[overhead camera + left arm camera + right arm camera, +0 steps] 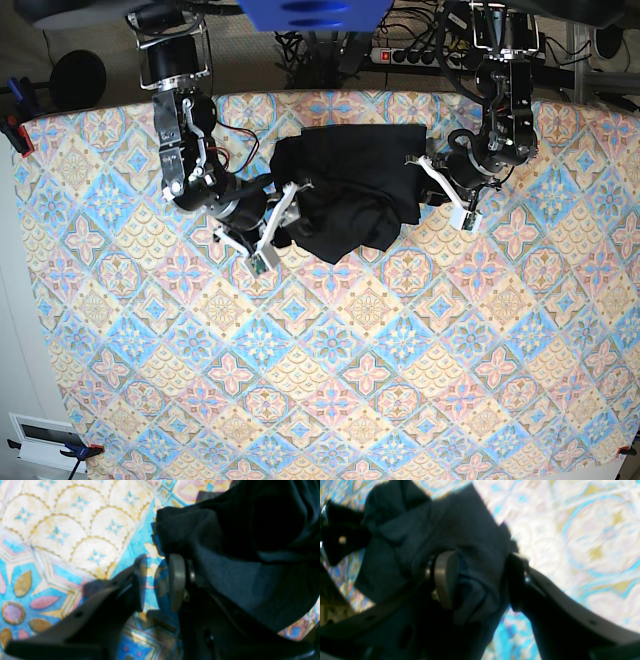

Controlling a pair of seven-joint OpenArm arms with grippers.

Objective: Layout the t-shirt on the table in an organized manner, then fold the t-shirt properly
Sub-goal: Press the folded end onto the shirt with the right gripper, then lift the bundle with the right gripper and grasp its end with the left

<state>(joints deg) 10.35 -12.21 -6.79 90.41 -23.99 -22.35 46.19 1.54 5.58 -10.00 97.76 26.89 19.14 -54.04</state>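
The black t-shirt (350, 195) lies bunched and creased at the far middle of the table (320, 380). My right gripper (278, 225) is at its left edge. In the right wrist view that gripper (480, 582) stands open, jaws wide, with a fold of the t-shirt (440, 525) lying loose between them. My left gripper (433, 192) is at the shirt's right edge. In the left wrist view this gripper (157, 580) is open with only patterned cloth showing in the gap, and the t-shirt (237, 555) drapes over the outer side of its right finger (176, 580).
The table's far edge (330, 95) runs just behind the shirt, with cables and a power strip (410, 55) beyond it. Red clamps (15, 130) hold the cloth at the left edge. Patterned cloth stretches toward the near side.
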